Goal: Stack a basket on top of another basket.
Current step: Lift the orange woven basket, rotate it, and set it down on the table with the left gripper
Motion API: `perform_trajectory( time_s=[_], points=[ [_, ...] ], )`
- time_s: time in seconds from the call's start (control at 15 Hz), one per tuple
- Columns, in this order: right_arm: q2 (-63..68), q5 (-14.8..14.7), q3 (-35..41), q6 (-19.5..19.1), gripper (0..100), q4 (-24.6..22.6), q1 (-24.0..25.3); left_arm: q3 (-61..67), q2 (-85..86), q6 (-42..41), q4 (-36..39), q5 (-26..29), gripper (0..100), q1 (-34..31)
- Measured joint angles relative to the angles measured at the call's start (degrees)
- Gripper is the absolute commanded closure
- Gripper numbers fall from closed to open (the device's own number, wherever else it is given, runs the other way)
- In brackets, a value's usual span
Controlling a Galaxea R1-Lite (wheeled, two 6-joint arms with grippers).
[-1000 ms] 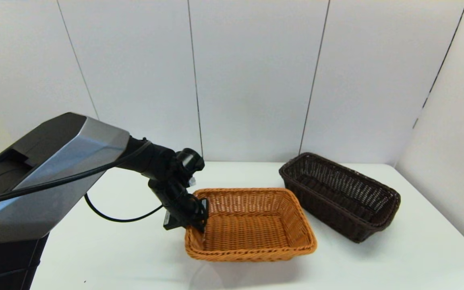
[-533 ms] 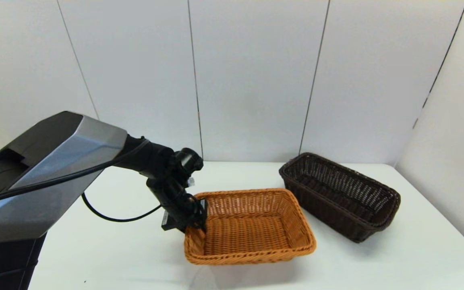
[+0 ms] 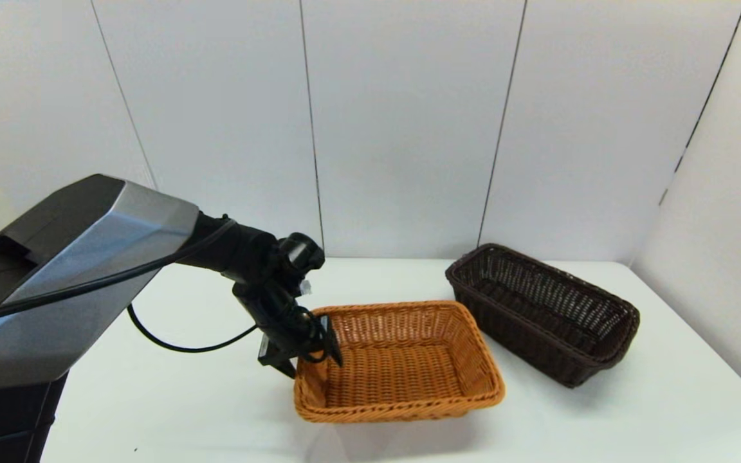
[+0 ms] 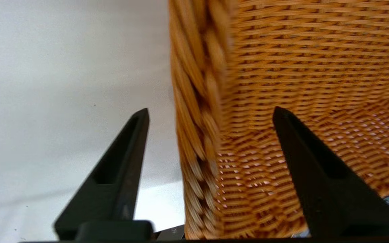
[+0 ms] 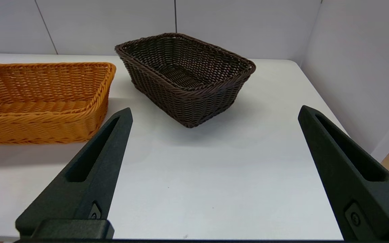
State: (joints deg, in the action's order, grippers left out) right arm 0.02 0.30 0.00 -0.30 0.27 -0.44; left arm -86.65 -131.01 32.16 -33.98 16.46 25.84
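Orange-tan basket (image 3: pixel 409 366), dark brown basket (image 3: pixel 541 312)

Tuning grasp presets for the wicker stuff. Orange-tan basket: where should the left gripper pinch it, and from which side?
Pinch the short end wall of the orange-tan basket nearest the left arm, coming down from above. The braided rim there is a thin upright wall, so one finger fits inside and one outside. The left gripper already straddles it that way, fingers open. The dark brown basket sits apart on the table; right gripper idle, open.
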Motion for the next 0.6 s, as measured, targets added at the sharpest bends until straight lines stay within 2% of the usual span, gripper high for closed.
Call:
perform_trajectory(
  time_s=[0.6],
  points=[
    [0.0, 0.0, 0.0, 0.0, 0, 0.0, 0.0, 1.5, 12.2, -0.5, -3.4, 0.3, 0, 0.1]
  ],
)
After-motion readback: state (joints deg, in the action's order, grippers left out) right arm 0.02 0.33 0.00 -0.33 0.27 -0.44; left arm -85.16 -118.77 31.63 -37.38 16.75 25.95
